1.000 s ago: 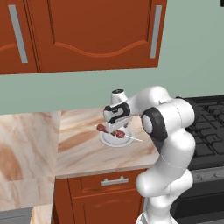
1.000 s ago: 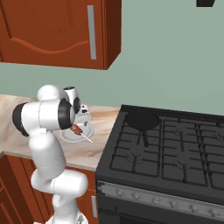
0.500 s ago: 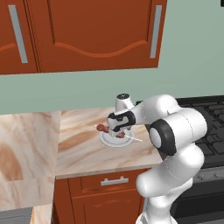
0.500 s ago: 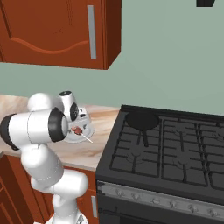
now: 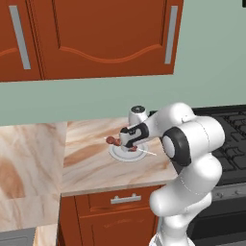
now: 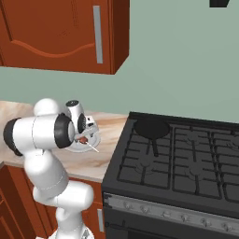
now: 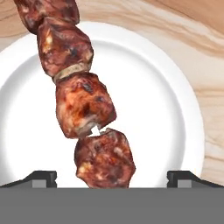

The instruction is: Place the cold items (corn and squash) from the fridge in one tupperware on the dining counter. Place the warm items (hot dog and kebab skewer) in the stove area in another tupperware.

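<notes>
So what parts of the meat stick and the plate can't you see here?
- Kebab skewer: hand view, top chunk cut by the upper edge, lowest chunk by the bottom band.
- Kebab skewer, left base view: the arm covers its middle.
- White plate: hand view, left rim cut off.
- Plate, right base view: arm hides half.

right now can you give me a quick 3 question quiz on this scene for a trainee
1. True or false: the kebab skewer lies on a white plate.
2. Multiple choice: the gripper is (a) shut on the skewer, (b) open with a fingertip on either side of the meat, (c) open over the pan.
3. Fill in: the plate sits on the marbled counter beside the ______.

Key
1. True. In the hand view the chunks of meat rest across the plate.
2. b. The two fingertips stand wide apart, with the lowest chunk between them, not yet pinched.
3. Stove. In the right base view the plate is just left of the black range, where a dark pan rests on a burner.
</notes>
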Robot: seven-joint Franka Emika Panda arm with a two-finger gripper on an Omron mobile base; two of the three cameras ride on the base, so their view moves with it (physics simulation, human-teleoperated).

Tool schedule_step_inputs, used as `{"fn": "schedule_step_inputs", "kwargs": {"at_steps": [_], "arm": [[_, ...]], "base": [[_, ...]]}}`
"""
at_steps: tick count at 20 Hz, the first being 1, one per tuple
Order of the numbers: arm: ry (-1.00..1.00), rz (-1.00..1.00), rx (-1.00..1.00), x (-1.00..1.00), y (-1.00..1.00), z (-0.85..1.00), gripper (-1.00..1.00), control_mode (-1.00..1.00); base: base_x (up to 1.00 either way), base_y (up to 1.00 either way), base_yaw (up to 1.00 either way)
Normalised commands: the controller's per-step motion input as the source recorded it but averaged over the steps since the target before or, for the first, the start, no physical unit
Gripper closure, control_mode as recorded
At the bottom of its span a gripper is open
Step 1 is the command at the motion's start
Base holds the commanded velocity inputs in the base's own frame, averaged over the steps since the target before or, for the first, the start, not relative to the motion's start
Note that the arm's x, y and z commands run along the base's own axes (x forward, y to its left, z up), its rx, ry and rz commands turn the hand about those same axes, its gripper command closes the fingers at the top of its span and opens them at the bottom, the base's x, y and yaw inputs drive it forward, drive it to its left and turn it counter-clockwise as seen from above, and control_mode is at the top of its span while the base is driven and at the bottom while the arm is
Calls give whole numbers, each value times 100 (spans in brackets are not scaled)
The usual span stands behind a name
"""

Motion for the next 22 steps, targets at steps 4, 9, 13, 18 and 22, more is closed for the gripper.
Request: {"fn": "schedule_step_inputs", "kwargs": {"at_steps": [4, 9, 13, 18, 22], "arm": [[0, 7, 0, 6, 7, -26, -100, -100], [0, 2, 0, 0, 0, -31, -100, -100], [0, 5, 0, 3, 0, -19, -100, -100], [0, 4, 0, 0, 0, -14, 100, -100], [0, 1, 0, 0, 0, -2, 100, -100]], "base": [[0, 0, 0], [0, 0, 0], [0, 0, 0], [0, 0, 0], [0, 0, 0]]}}
